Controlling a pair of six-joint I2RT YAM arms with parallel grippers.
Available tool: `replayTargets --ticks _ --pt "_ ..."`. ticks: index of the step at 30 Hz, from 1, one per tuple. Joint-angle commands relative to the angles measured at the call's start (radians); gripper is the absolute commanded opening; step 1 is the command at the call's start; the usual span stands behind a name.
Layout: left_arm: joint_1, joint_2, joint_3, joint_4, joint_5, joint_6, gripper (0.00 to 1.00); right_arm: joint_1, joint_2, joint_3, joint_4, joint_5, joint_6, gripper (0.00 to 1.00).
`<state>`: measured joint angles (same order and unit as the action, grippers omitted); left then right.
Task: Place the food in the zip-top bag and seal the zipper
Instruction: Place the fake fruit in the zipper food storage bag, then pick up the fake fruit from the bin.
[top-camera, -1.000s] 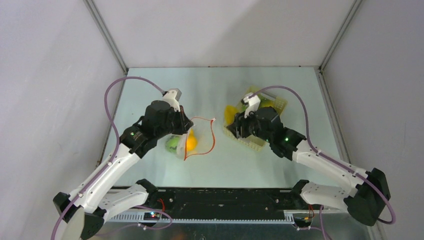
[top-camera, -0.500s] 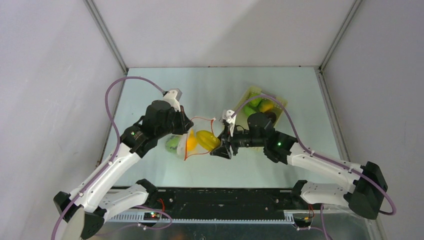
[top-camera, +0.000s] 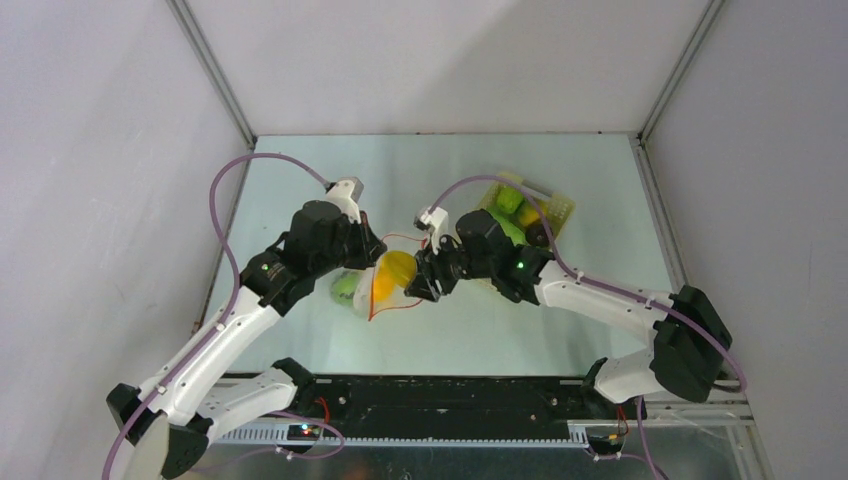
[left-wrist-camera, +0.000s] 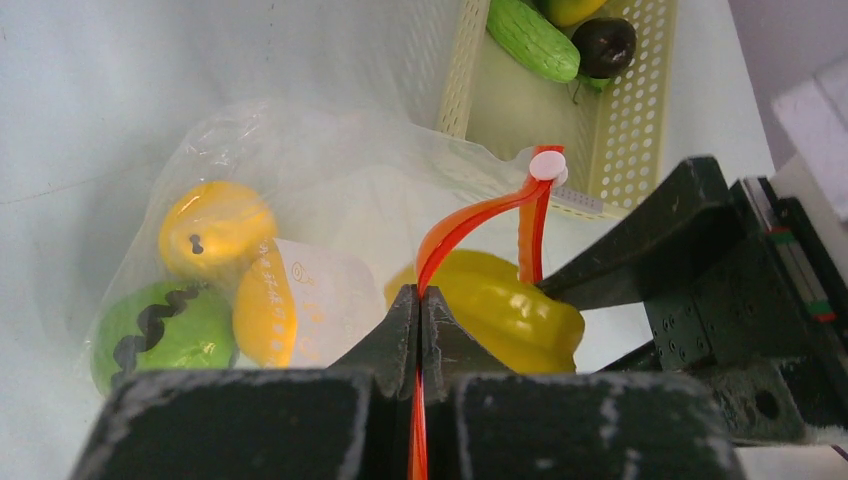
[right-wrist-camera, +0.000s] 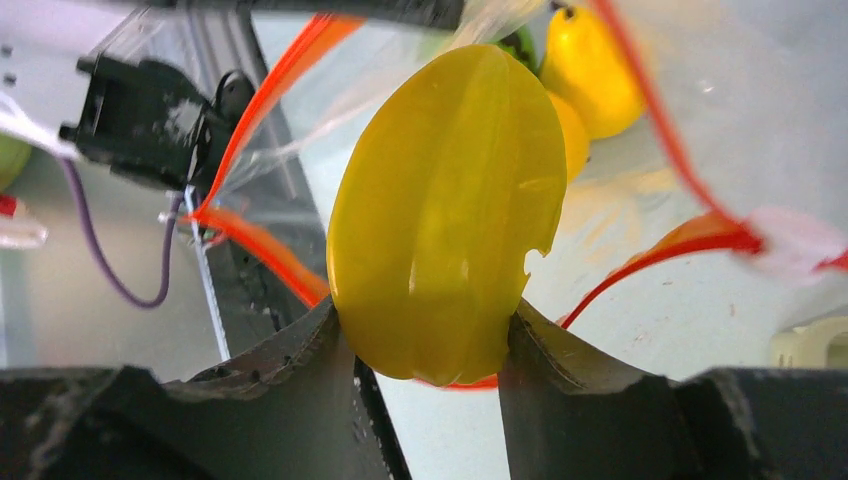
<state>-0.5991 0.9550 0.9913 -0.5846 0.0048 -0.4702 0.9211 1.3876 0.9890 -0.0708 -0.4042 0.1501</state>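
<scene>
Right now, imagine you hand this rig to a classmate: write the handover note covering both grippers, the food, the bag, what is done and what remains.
Left gripper: shut on the zipper, holding the bag mouth open.
Right gripper: shut on the yellow pepper, at the bag's mouth.
Done: yellow fruit, green fruit and orange piece are in the bag.
Left to do: release the pepper inside; move the green vegetable, dark purple piece and yellow piece from the basket; seal the zipper.

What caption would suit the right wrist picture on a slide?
Right gripper holds a ribbed yellow toy food at the red-orange zipper of the clear plastic bag.
</scene>
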Motion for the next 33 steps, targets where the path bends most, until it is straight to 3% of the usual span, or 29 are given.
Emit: replayTargets --ticks 1,4,10,17,24,33 --pt "-0.005 -0.013 0.003 0.037 0.009 -0.002 0.00 0.004 0.049 0.117 -0.035 0.092 0.118 0.48" --pt "-0.005 -0.014 0.005 0.035 0.006 0.000 0.00 0.008 0.074 0.133 -0.017 0.061 0.165 0.70" --pt "-0.006 -0.024 0.004 0.032 -0.001 0.002 0.00 -0.012 0.039 0.133 -0.020 0.041 0.194 0.98" --pt "-0.005 -0.016 0.005 0.032 -0.020 0.002 0.00 -0.031 -0.087 0.108 -0.107 0.134 0.127 0.99" --pt "-0.005 -0.010 0.006 0.029 -0.020 0.002 0.00 -0.150 -0.231 0.022 -0.157 0.245 0.053 1.00" --pt "-0.005 -0.010 0.007 0.025 -0.045 0.001 0.00 -0.367 -0.165 0.000 -0.205 0.382 -0.107 1.00"
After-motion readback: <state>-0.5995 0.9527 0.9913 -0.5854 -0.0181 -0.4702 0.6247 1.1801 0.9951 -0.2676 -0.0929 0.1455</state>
